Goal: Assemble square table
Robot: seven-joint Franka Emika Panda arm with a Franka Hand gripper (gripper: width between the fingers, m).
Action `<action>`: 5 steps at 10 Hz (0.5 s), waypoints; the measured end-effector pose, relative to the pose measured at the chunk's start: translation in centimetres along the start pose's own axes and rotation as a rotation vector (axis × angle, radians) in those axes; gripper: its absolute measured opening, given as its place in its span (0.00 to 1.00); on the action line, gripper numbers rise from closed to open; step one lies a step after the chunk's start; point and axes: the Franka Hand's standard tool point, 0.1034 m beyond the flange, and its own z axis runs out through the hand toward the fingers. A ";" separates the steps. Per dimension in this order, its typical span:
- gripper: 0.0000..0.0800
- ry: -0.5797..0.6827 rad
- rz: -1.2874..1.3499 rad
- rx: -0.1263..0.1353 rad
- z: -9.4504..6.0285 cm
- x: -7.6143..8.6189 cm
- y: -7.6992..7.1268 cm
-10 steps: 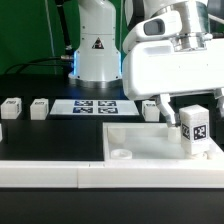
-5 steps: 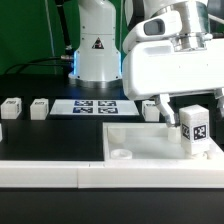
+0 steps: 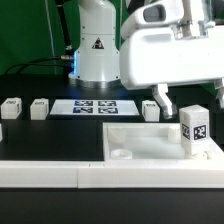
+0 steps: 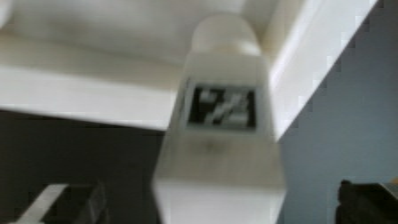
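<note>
Step in hand: fitting a leg (image 3: 195,131) into the square table slab (image 3: 140,141); judged to be the release after seating or turning it
Leg position: upright on the slab's near corner at the exterior view's right, tag facing the camera, standing on its own
Slab position: flat on the worktop (image 3: 60,130), rim up, with an open round socket (image 3: 120,154) at its near corner on the exterior view's left
End effector (image 3: 186,98): fingers spread wide and holding nothing, hanging above the slab just over the leg's top; one finger (image 3: 160,100) showed clear of the leg
Wrist view: blurred; the leg (image 4: 224,110) ran up the middle with its tag visible and the slab (image 4: 98,70) lay behind it; nothing pressed against the leg
Spare legs: one (image 3: 150,109) just beyond the slab's far edge, two more (image 3: 39,108) (image 3: 11,107) well off the slab toward the exterior view's left
Marker board (image 3: 95,106): beyond the slab's far edge, untouched
Change from a second ago: end effector had risen; its finger had sat low beside the leg; leg, slab and spare legs unmoved
Next move, judged: if the leg was not tight, descend squarely over it, close and twist again; otherwise travel to the nearest spare leg, keeping clear of the seated one
Unresolved: tightness of the leg could not be told
</note>
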 end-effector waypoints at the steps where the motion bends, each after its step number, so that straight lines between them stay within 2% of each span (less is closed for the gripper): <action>1: 0.81 -0.076 0.005 0.011 0.2 -0.1 0.4; 2: 0.81 -0.147 0.013 0.022 0.1 -0.1 0.7; 4: 0.81 -0.271 0.030 0.046 0.5 -0.2 -0.3; 5: 0.81 -0.370 0.046 0.061 0.6 -0.9 -1.0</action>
